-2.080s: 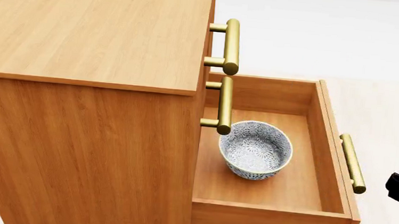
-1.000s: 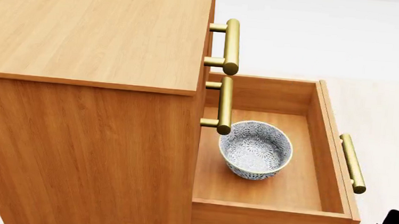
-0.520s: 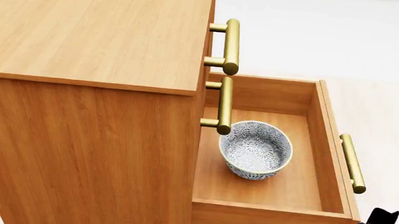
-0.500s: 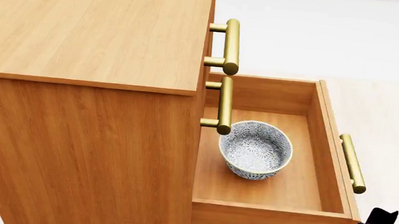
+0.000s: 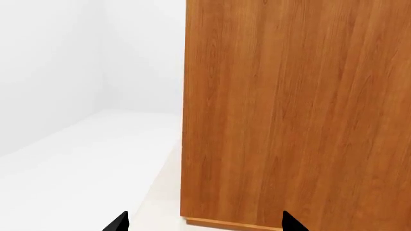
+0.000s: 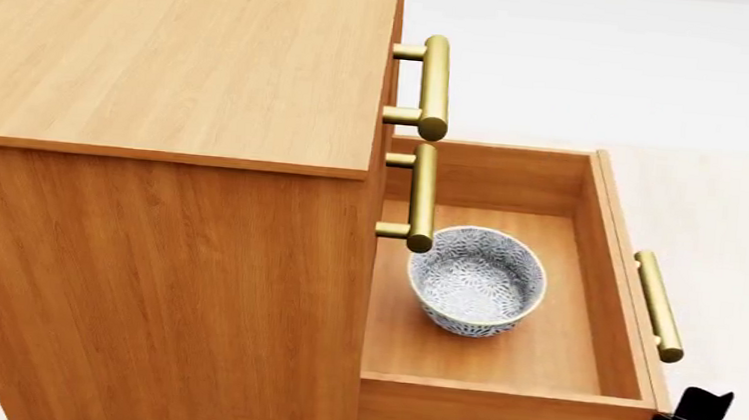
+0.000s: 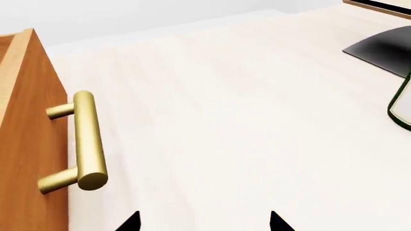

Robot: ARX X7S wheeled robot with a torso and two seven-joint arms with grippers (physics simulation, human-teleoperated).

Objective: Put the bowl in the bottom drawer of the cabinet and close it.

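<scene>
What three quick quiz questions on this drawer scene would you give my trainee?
1. True or false: the bowl sits upright inside the bottom drawer.
2. Is the bottom drawer A) shut flush, B) pulled out, or C) removed from the cabinet?
3. Which gripper is near the bottom drawer's handle, and is it holding it?

Key:
1. True.
2. B; the two upper drawers are shut.
3. The right gripper; its fingertips are spread and it holds nothing, with the handle off to one side. The left gripper faces the cabinet's side panel, also open.
</scene>
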